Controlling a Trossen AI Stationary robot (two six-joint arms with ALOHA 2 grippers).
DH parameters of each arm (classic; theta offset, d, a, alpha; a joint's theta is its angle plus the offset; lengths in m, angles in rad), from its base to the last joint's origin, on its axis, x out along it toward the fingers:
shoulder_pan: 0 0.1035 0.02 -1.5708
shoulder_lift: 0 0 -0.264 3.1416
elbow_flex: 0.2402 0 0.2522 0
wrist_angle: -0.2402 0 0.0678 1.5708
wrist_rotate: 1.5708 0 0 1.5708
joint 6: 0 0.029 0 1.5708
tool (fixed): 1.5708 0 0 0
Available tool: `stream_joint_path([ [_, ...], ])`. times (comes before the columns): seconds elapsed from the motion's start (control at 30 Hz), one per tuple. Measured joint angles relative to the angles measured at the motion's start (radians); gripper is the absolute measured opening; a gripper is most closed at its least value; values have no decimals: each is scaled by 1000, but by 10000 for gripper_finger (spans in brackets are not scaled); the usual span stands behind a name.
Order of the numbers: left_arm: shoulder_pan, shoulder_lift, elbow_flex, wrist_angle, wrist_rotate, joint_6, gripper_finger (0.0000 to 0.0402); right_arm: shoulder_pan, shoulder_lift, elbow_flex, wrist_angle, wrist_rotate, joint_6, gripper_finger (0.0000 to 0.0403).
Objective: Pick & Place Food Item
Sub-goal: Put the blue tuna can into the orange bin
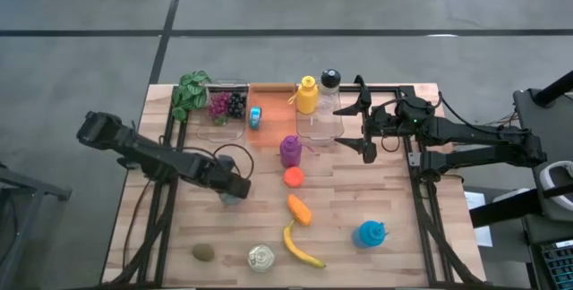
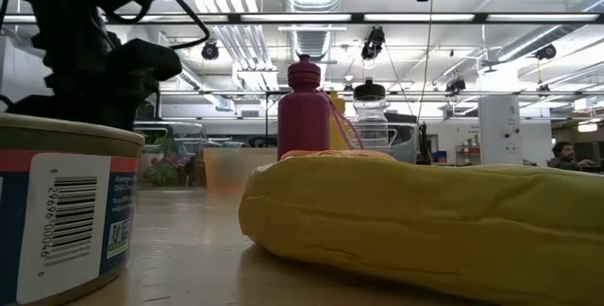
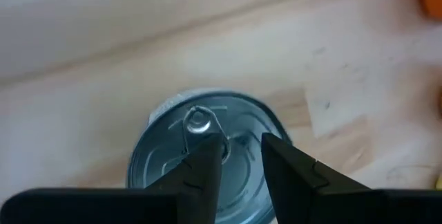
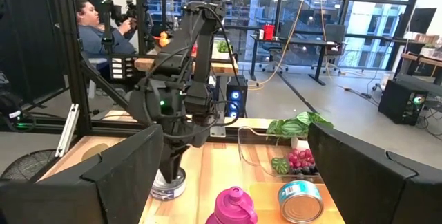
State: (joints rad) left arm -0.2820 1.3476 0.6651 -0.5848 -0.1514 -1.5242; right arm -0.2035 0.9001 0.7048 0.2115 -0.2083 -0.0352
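Observation:
A silver can point(image 3: 207, 156) with a pull-tab lid stands upright on the wooden table point(image 1: 376, 191), left of the middle; it also shows in the high view point(image 1: 231, 200) and the right wrist view point(image 4: 168, 185). My left gripper point(image 3: 242, 156) points steeply down right over its lid, its fingers a narrow gap apart with nothing between them. My right gripper point(image 1: 362, 122) hangs wide open and level, high over the table's far right, holding nothing. My left gripper comes at the can's lid point(image 3: 231, 117) from above, one fingertip point(image 3: 207, 156) beside the pull tab point(image 3: 198, 122). Whether the fingertips touch the lid, I cannot tell.
Near the front edge lie a kiwi point(image 1: 204, 252), a second can point(image 1: 261, 256) and a banana point(image 1: 300, 247). In the middle are a carrot point(image 1: 298, 209), an orange ball point(image 1: 294, 177) and a purple bottle point(image 1: 291, 149). Grapes point(image 1: 226, 106), greens point(image 1: 190, 93) and two bottles point(image 1: 307, 95) line the far edge.

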Motion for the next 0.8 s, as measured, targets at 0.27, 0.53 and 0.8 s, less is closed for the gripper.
stream_joint_path([
  [0.27, 68, 0, 10, 27, -10, 111, 109, 0, 0, 0, 1, 0, 1, 359],
  [0.53, 58, -2, 62, -160, -5, 89, 108, 0, 0, 0, 1, 0, 14, 359],
  [0.8, 27, 2, 76, -188, 32, 27, 109, 0, 0, 0, 1, 0, 10, 359],
])
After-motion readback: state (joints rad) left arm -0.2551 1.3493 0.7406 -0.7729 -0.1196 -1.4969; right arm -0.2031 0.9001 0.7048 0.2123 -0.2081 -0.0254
